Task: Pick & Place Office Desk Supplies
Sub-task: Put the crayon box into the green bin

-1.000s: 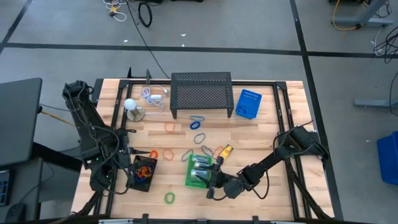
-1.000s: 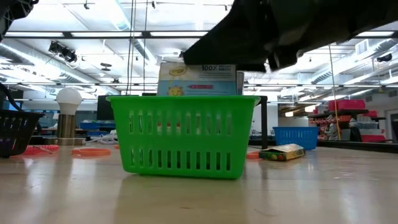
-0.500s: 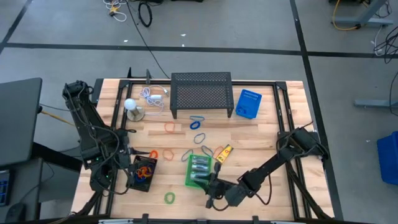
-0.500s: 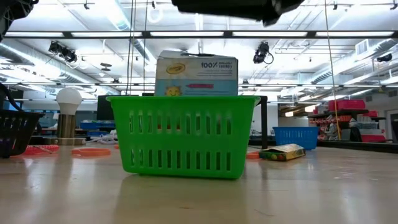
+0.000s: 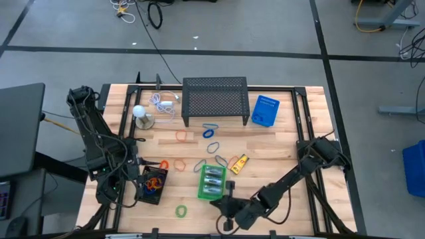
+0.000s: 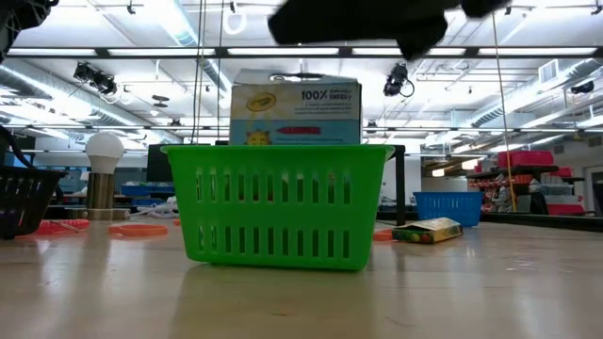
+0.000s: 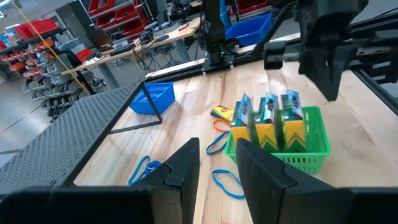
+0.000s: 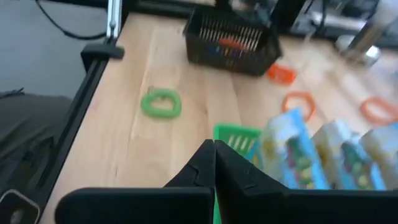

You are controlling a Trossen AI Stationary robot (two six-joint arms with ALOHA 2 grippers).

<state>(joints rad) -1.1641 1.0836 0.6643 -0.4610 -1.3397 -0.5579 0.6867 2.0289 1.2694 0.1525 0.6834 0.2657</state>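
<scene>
While the right gripper (image 5: 227, 214) is hovering shut and empty beside the green basket (image 5: 202, 188) holding three crayon boxes (image 7: 268, 119), a careless swing is risking toppling them.

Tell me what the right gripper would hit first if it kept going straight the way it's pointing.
Probably the green slotted plastic basket holding the crayon boxes: the shut right gripper points at its near rim from just outside. It may pass above the rim; depth is unclear.
</scene>
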